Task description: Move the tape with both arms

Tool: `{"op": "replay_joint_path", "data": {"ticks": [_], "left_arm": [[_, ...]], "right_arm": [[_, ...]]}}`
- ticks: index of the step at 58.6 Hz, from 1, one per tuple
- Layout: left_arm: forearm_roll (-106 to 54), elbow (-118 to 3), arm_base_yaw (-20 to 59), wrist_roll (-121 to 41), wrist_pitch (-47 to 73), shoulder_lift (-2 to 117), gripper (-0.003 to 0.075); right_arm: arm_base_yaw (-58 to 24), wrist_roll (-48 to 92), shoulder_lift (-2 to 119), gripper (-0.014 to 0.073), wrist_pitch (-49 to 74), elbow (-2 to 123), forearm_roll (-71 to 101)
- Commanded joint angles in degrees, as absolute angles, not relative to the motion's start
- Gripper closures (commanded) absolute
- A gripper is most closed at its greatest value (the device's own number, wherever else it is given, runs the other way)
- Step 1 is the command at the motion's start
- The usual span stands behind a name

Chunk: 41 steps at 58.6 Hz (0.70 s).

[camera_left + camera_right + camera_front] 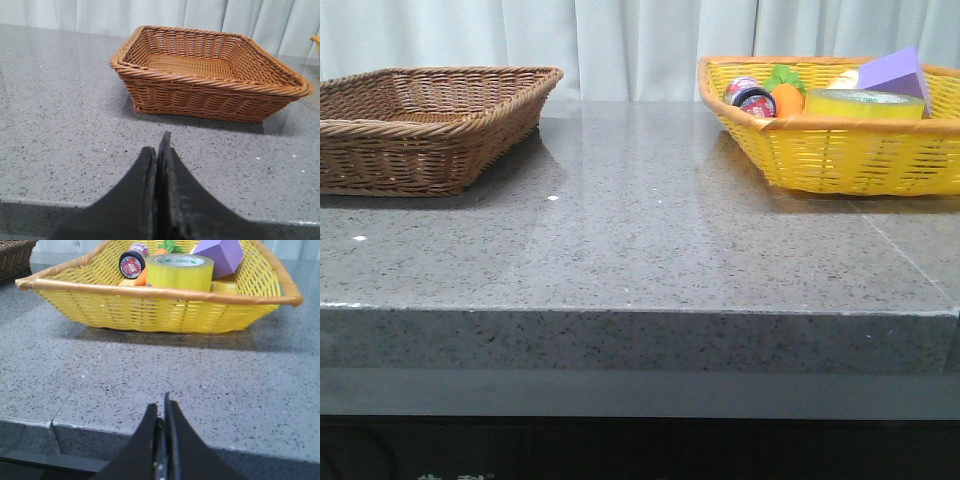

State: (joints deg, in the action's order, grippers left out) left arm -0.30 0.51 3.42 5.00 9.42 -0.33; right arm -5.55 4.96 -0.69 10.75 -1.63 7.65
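While both arms sit back at the near edge of the tabletop (640, 250), nothing of the task is started. Tape (179, 271) lies flat inside the yellow wicker basket (160, 310) on the robot's right, hole up, white core with green print visible, pressed close to the front wall. Packed around it: a small red-and-black round item (132, 265), a toy carrot (786, 98) and a purple block (222, 254), so access is best from above.

Right claw (164, 405) is fully closed, fingers touching, holding nothing; it points straight at the yellow basket but is well apart from it. Left claw (159, 145) is likewise closed and empty, aimed at the brown wicker basket (210, 95), which looks empty inside; probably the drop-off, being on the left arm's side.

Layout reads as a handover job: tape on the right side, target basket on the left, bare tabletop between for the pass. Judged next step: right claw must open wide and come over the basket wall to grip the roll's rim. Risk: bumping the purple block or snagging the basket edge.
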Motion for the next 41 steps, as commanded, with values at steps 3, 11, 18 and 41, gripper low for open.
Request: {"op": "replay_joint_path", "data": {"ticks": [3, 11, 18, 41], "left_arm": [[-0.71, 2.71, 3.45, 5.30, 3.33, -1.32, 0.0740], [-1.98, 0.91, 3.45, 5.30, 2.69, -1.32, 0.0740], [-0.50, -4.35, 3.45, 5.30, 5.25, 0.07, 0.0740], [0.38, -24.01, 3.45, 5.30, 7.38, 20.98, 0.0740]], "right_arm": [[-5.23, 5.03, -2.11, 0.0662, 5.89, -0.09, 7.22], [-5.17, 5.03, -2.11, 0.0659, 2.56, 0.83, 7.30], [-5.17, 5.03, -1.27, 0.0651, 4.00, 5.54, 8.27], [-5.17, 5.03, 17.67, 0.0651, 8.92, 27.59, 13.81]]}}
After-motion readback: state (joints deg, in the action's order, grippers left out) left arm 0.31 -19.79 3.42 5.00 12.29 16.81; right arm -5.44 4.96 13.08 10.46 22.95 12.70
